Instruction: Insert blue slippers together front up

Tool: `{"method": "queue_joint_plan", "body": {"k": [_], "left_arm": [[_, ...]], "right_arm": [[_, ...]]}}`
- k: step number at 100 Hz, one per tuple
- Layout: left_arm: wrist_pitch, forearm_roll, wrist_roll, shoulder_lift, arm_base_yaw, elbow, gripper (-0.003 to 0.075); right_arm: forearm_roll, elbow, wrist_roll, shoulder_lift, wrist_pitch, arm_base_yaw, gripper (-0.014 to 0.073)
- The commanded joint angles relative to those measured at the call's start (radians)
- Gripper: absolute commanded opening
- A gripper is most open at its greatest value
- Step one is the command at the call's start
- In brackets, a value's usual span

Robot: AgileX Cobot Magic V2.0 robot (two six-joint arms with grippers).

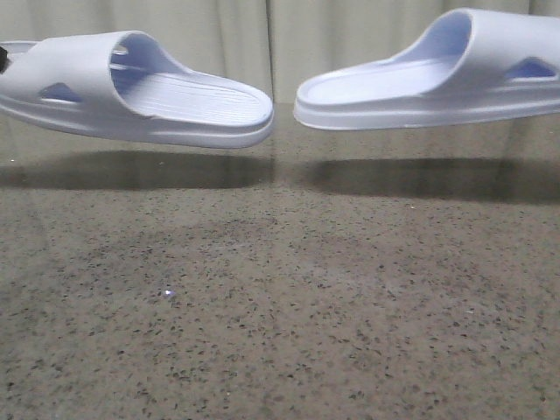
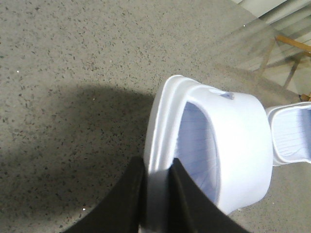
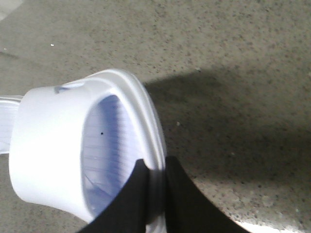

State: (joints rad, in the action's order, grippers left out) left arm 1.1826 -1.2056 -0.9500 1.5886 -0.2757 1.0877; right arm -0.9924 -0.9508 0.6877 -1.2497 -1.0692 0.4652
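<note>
the left gripper (image 2: 156, 204) is closed on the toe rim of the left slipper (image 1: 131, 86); in the left wrist view its two dark fingers (image 2: 127, 199) press the thin edge from both sides, with only the foam between them. the right gripper (image 3: 154, 201) holds the right slipper (image 1: 437, 79) in the same way, its fingers (image 3: 182, 199) pinching the toe rim. both grips are only on a narrow edge, so i think the foam can bend or slip if it is pushed hard.

in the front view both slippers hang in the air above the speckled table (image 1: 280, 315), with their shadows under them. their heels point to each other and are near but apart, with a small gap in the middle. the soles face down and the straps face up.

the step in hand seems to be bringing the two together. to do it well, i would first make the heights and the tilt equal, because the left heel looks a little lower than the right. then one heel must go under the strap of the other, slowly, along one line, without twisting the wrists.
</note>
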Motion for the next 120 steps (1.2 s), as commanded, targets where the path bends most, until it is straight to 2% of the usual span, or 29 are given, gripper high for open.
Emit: {"method": "queue_joint_plan", "body": {"k": [1,15,29,48,77,100,120], "left_arm": [[0.084,-0.067,0.015,-0.047,-0.002,0.03,0.0015],[0.084,-0.099,0.031,-0.047,-0.002,0.03,0.0016],[0.084,-0.148,0.031,-0.047,0.02,0.03,0.0016],[0.084,-0.191,0.031,-0.047,0.098,0.03,0.0016],[0.084,-0.254,0.031,-0.047,0.175,0.03,0.0016],[0.084,-0.299,0.031,-0.047,0.209,0.03,0.0016],[0.084,-0.349,0.031,-0.047,0.222,0.03,0.0016]], "right_arm": [[-0.111,-0.065,0.028,0.029,-0.045,0.003,-0.0107],[-0.196,-0.081,0.065,0.027,-0.073,0.003,-0.0107],[-0.219,-0.081,0.099,0.015,-0.074,-0.017,-0.0107],[-0.262,-0.081,0.15,-0.035,-0.052,-0.072,-0.0107],[-0.296,-0.081,0.205,-0.086,-0.033,-0.09,-0.0107],[-0.322,-0.081,0.267,-0.132,0.052,-0.188,-0.0107],[-0.41,-0.081,0.323,-0.193,0.086,-0.283,-0.0107]]}}
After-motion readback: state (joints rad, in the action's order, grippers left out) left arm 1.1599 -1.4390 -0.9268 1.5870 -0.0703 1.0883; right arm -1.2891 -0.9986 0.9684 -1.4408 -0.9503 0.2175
